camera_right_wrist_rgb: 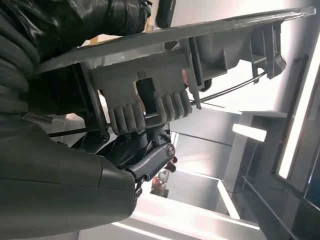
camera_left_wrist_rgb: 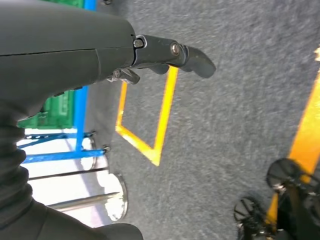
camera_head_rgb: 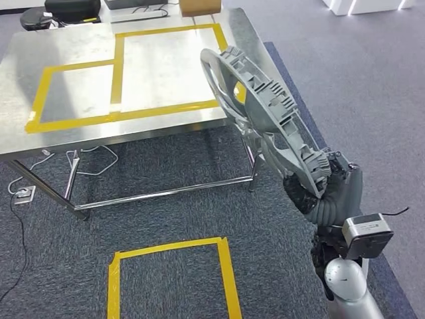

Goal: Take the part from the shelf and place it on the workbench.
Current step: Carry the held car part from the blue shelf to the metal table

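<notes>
A large grey molded plastic part with ribs and a ring-shaped end is held up in the air by my right hand, which grips its lower end. Its upper end overlaps the near right corner of the steel workbench in the head view. Close up, the right wrist view shows the part with dark fingers curled under it. My left hand hangs over the carpet with fingers stretched out and nothing in it.
Yellow tape marks rectangles on the workbench top. A yellow tape square lies on the grey carpet in front. Cables and a socket lie under the table's left side. A cardboard box and dark items sit at the far edge.
</notes>
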Robot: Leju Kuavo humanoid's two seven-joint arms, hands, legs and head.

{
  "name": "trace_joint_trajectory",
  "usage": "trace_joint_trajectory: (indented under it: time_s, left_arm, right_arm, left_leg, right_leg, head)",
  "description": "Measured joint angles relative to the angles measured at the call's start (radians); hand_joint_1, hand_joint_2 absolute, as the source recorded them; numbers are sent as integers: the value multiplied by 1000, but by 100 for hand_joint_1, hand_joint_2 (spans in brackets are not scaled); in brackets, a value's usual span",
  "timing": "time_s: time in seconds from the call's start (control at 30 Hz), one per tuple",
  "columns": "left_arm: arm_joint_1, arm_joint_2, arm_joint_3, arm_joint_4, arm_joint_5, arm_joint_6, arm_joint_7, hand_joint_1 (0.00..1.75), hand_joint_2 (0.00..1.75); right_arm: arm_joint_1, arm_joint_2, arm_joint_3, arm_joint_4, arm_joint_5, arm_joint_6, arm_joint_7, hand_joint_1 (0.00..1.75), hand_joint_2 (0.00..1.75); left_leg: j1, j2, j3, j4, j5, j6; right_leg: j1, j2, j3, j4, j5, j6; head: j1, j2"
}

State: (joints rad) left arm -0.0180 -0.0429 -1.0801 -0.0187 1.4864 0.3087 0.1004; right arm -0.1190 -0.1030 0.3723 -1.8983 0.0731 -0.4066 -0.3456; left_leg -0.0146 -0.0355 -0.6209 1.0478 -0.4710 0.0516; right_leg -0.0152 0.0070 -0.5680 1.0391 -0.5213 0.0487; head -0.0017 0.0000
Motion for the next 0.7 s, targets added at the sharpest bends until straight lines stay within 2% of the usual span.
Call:
trace_joint_trajectory:
  time_s: [0.27, 0.43, 0.5, 0.57, 0.63, 0.7]
  left_arm:
    - [-5, -1, -6, 1, 1, 4, 13, 0, 175]
    - [-5, -1, -13, 1, 2, 7, 25, 0, 175]
    - [-5, -2, -18, 1, 2, 7, 26, 0, 175]
    - [-5, -1, -22, 1, 2, 7, 27, 0, 175]
    - [-5, 0, -24, 2, 2, 8, 29, 0, 175]
    - [-6, -2, -25, 2, 2, 9, 32, 0, 175]
  right_arm:
    - [0, 0, -1, 0, -1, 10, 2, 175, 175]
    - [-2, 0, 0, 0, 16, 10, 3, 175, 175]
    - [-2, 0, 1, 0, 19, 9, 3, 175, 175]
    - [-2, 0, 2, 0, 22, 8, 3, 175, 175]
    - [-4, 1, 3, 0, 30, 5, 3, 175, 175]
    - [-6, 2, 5, -1, 42, 0, 4, 175, 175]
  left_leg:
    - [0, 1, 12, -13, 0, 1]
    - [2, 1, 15, -15, -1, -12]
    - [2, 1, 15, -15, -1, -13]
    - [-1, 1, 14, -12, -4, -9]
    - [-4, 1, 19, -19, -2, 1]
    - [1, -1, 36, -47, 9, 8]
  right_leg:
    - [2, 3, 9, -5, -10, -11]
    - [3, 2, 12, -5, -11, -15]
    - [3, 2, 13, -5, -11, -16]
    - [0, 1, 15, -11, -8, -12]
    - [-2, -1, 22, -21, -4, -4]
    - [-1, -3, 17, -6, -15, 0]
  head:
    - [-2, 0]
    - [-1, 0]
    - [-1, 0]
    - [-1, 0]
    - [-2, 0]
    - [0, 0]
